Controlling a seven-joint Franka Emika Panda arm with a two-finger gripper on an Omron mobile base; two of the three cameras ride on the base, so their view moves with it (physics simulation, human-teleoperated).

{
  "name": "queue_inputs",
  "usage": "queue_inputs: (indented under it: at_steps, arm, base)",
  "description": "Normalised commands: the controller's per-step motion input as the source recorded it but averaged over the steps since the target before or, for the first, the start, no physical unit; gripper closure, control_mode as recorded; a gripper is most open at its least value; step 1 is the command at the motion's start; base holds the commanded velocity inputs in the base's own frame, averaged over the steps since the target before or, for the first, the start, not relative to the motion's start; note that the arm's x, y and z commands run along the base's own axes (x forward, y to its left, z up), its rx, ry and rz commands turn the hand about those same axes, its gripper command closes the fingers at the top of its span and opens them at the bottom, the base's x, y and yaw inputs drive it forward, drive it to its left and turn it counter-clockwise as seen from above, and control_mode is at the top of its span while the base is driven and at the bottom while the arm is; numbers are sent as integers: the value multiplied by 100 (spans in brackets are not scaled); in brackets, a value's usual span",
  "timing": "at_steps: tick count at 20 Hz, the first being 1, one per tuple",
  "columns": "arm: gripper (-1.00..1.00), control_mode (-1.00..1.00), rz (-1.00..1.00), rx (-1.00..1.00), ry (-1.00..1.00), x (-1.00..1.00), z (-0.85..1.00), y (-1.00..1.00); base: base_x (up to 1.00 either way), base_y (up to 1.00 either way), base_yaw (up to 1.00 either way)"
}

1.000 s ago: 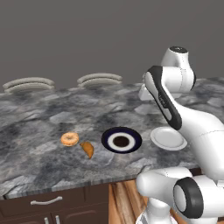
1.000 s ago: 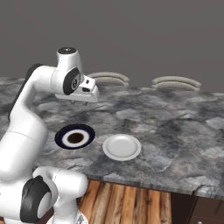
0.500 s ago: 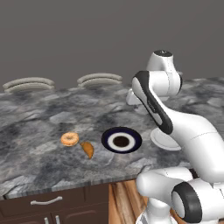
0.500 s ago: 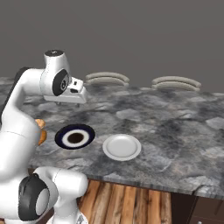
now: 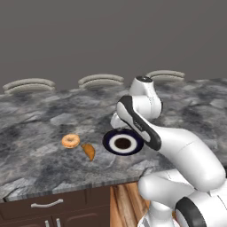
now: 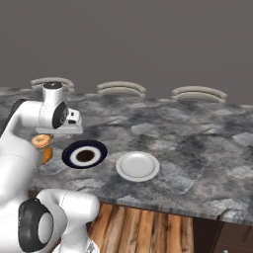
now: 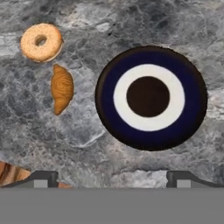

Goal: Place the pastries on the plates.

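**Pastries wait on the counter, plates bare**

The doughnut and croissant lie just beside the navy plate; the white plate sits beyond. The gripper hovers above, fingers spread wide and empty. Approach step, likely: next it must descend over one pastry.
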Motion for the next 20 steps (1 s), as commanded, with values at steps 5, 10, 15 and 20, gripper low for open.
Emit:
queue_inputs:
  at_steps: [5,10,15,20]
  arm:
    - [-100,-100,6,-1,3,13,-64,69]
    - [-100,-100,0,-10,5,15,-15,63]
    - [-100,-100,0,-2,0,4,-1,32]
    - [-100,-100,0,0,5,23,0,22]
  base:
    - [0,0,0]
    - [0,0,0]
    - [0,0,0]
    - [0,0,0]
